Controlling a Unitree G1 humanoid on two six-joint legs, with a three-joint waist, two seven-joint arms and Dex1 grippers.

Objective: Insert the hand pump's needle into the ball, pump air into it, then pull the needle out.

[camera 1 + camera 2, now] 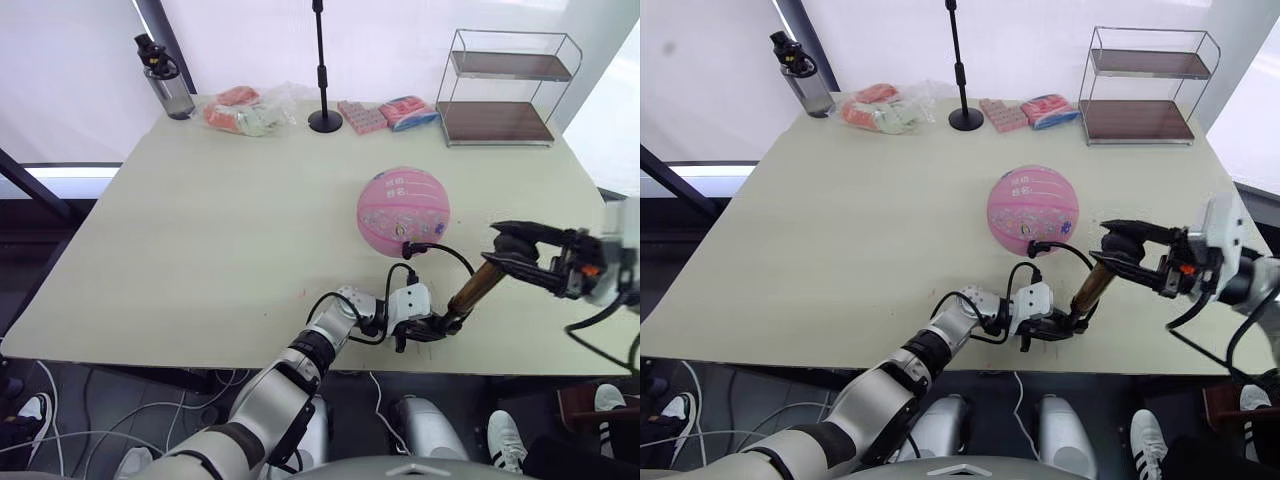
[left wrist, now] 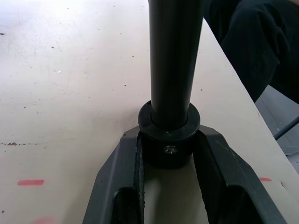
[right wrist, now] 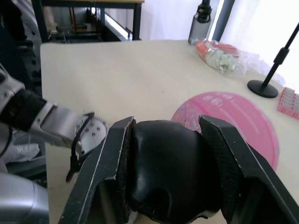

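Observation:
The pink ball point(image 1: 403, 209) rests on the table's right half, round and printed with pale lettering. The hand pump point(image 1: 474, 291) slants up from the front edge just right of the ball. My left gripper point(image 1: 430, 328) is shut on the pump's black base cap point(image 2: 169, 133). My right gripper point(image 1: 522, 251) is shut on the black T-handle point(image 3: 167, 168) at the pump's upper end. A thin black hose point(image 1: 440, 250) loops from the pump base up to the ball, where its black needle fitting point(image 1: 408, 248) sits against the ball's near side. The needle's pin itself is hidden.
Along the table's back edge stand a wire shelf rack point(image 1: 505, 88), a black stand pole with round base point(image 1: 323, 70), pink packets point(image 1: 388, 113), a bag of snacks point(image 1: 240, 112) and a dark water bottle point(image 1: 165, 78). The table point(image 1: 200, 250) stretches bare to the left.

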